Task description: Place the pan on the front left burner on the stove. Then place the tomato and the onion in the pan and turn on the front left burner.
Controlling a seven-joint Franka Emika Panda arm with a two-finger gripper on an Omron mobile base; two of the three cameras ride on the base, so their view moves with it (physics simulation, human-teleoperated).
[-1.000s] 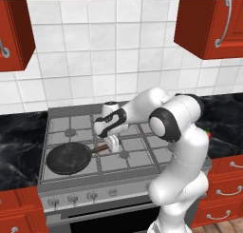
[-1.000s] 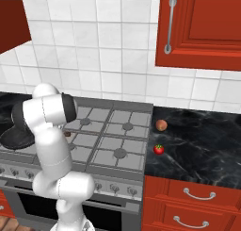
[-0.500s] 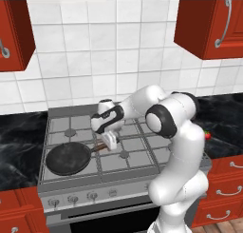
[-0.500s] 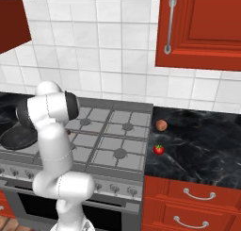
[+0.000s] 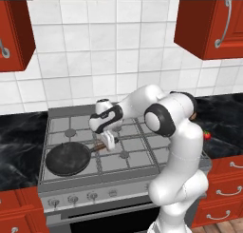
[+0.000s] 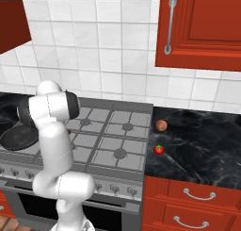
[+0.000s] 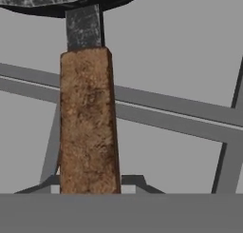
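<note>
The black pan (image 5: 68, 158) lies flat on the stove's (image 5: 142, 156) front left grate, hiding the front left burner beneath it; it also shows past the arm (image 6: 19, 136). Its wooden handle (image 5: 98, 147) points right toward my gripper (image 5: 109, 142), which hovers at the handle's end. Close up, the handle (image 7: 88, 118) runs from the bottom edge up to the pan rim. I cannot make out how the jaws stand. The red tomato (image 6: 159, 150) and the orange-brown onion (image 6: 161, 125) sit on the black counter right of the stove.
A row of small knobs (image 5: 71, 199) lines the stove's front panel. Red cabinets hang above on both sides, and red drawers (image 6: 197, 197) sit below the counter. White tiles back the stove.
The pan still lies on the front left grate, and the hand has edged slightly left over the handle.
</note>
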